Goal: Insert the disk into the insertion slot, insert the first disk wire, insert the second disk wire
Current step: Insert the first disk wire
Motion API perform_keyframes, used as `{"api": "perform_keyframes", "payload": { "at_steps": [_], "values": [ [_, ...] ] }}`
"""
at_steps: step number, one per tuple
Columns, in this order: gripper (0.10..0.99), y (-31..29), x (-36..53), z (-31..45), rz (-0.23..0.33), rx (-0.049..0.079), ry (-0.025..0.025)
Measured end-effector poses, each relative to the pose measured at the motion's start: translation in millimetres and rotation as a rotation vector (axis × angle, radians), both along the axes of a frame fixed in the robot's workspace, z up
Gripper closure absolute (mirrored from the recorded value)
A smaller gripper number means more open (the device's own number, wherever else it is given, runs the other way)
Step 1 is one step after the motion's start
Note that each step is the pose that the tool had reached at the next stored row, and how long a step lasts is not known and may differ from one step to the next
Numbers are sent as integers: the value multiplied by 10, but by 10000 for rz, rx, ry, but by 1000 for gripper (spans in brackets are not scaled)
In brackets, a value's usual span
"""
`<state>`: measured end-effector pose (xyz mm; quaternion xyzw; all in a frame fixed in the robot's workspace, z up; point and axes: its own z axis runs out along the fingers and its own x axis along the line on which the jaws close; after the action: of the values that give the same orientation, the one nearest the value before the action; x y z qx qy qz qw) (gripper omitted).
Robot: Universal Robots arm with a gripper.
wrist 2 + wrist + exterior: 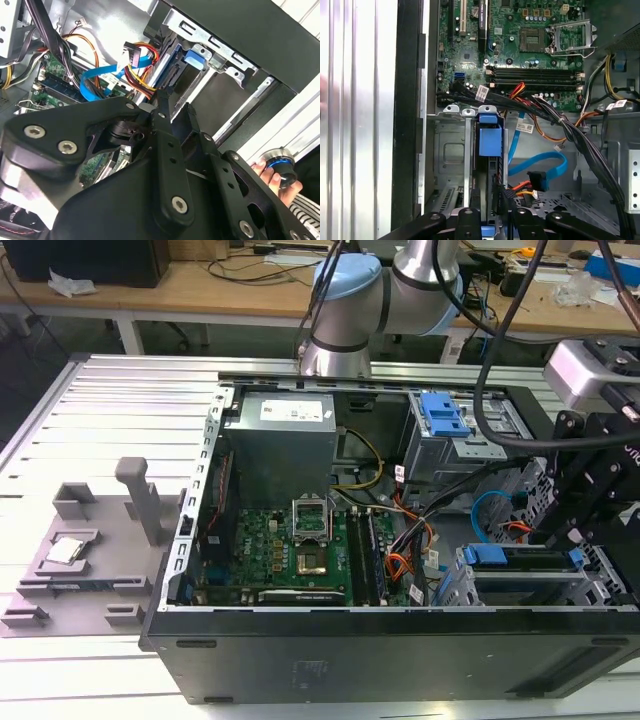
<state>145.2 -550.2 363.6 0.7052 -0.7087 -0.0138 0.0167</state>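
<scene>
Evidently the disk (490, 140) sits edge-on inside the insertion slot (449, 150). Its blue carrier stands between the bay's grey sheet-metal walls, at the end of the open computer case (350, 660) on the exterior view's right. The hand (174, 104) hangs just beside the disk's near end, low in the case; it is partly open. The first disk wire (521, 186), a bundle of orange, red and black strands, runs to a dark plug close against the carrier's edge, right at the hand. I cannot tell whether that plug is seated. The second disk wire (542, 162) lies in a light blue loop just beside the disk, its dark plug apart from the carrier. Beyond the slot lies the green motherboard (530, 50). The case rests on a slatted metal desk (100, 410), with a grey fixture (90, 550) well apart from the hand. In the second wrist view a person's hand (267, 176) grips a blue-ringed knob (280, 167).
</scene>
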Motion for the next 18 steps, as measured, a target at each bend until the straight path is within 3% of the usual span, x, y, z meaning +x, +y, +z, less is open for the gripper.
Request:
{"api": "perform_keyframes", "payload": {
  "at_steps": [18],
  "values": [
    [784,0,0,-115,0,-1,0]
  ]
}}
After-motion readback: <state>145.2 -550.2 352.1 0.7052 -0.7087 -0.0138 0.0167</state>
